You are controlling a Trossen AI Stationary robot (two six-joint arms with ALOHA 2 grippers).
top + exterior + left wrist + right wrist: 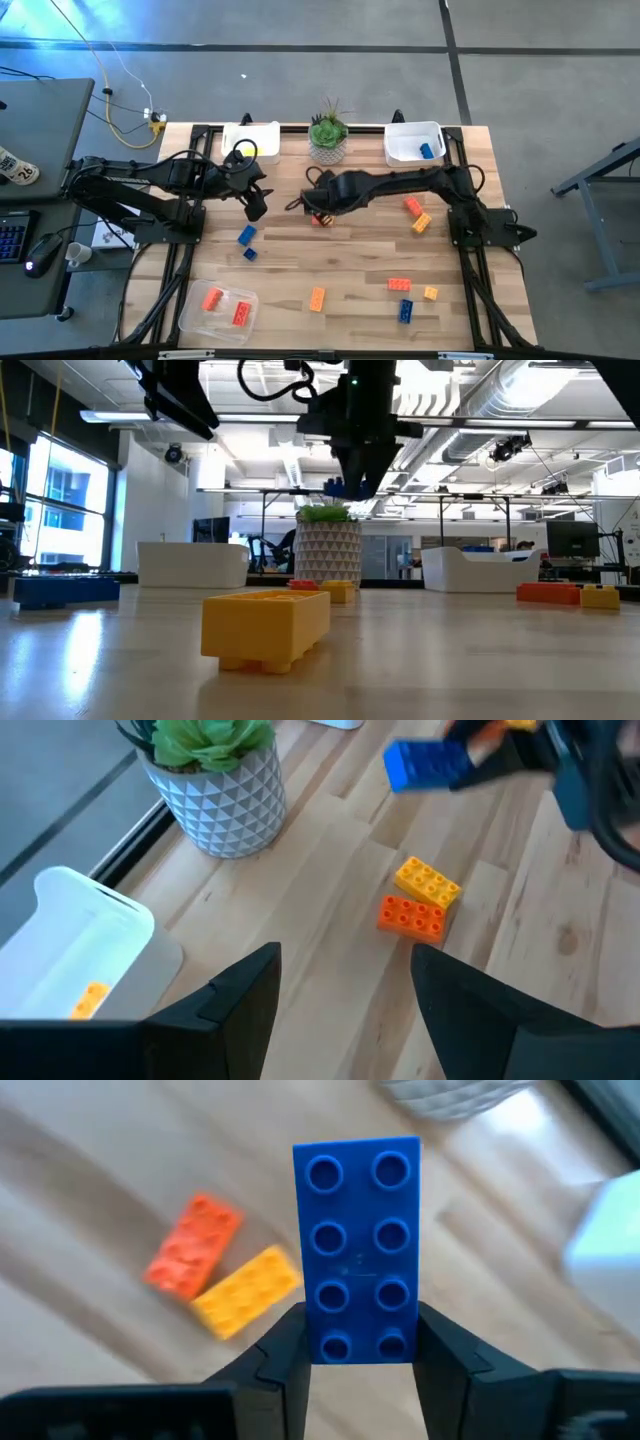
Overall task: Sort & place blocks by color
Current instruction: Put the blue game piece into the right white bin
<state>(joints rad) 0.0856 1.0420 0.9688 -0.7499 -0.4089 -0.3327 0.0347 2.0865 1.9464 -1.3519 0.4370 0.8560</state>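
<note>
The wooden tabletop [330, 270] is littered with loose blocks [400, 285], with trays at the corners. A potted plant [328, 137] is parked at the back middle. The right tool [352, 1342] is clenched on a blue block [357, 1245], held up just in front of the plant. The left tool [345, 982] is spread, nothing gripped, near the back-left tray [250, 141].

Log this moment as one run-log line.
right gripper: shut on blue block, raised mid-table | left gripper: open, empty, near white tray | potted plant: between trays
</note>
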